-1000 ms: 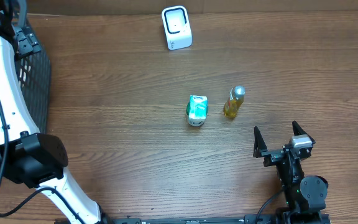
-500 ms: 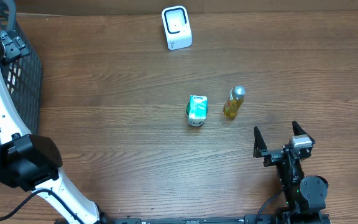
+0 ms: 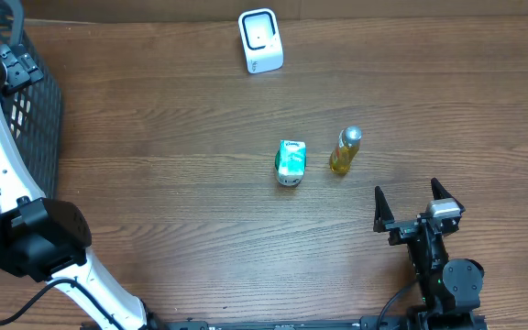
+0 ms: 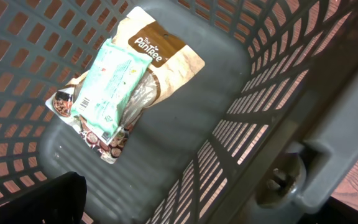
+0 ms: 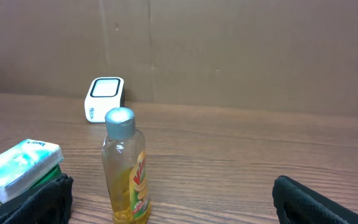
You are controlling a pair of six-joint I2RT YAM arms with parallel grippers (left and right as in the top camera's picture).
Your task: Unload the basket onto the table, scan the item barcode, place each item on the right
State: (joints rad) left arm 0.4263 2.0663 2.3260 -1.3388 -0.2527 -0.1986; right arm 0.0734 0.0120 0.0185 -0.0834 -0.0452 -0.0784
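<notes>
one white scanner (image 3: 260,41) by the desk's (image 3: 181,229) far edge. mid-desk, one tissue pack (image 3: 291,162) beside one yellow bottle (image 3: 345,151), not touching. one basket (image 3: 39,110) at the left edge holds one brown pouch (image 4: 169,56) under one teal packet (image 4: 110,87). right claw (image 3: 412,203) near the front edge and left claw (image 3: 12,57) over the basket are both spread wide and empty.

Setting: mock shop checkout on a test bench. Evidence: wood-grain table (image 3: 172,183); white barcode scanner (image 3: 260,40) well ahead of the right jaws; grey shopping basket (image 3: 37,115) beneath the left jaws, packaged snacks (image 4: 114,87) inside; cardboard backdrop (image 5: 241,56).
</notes>
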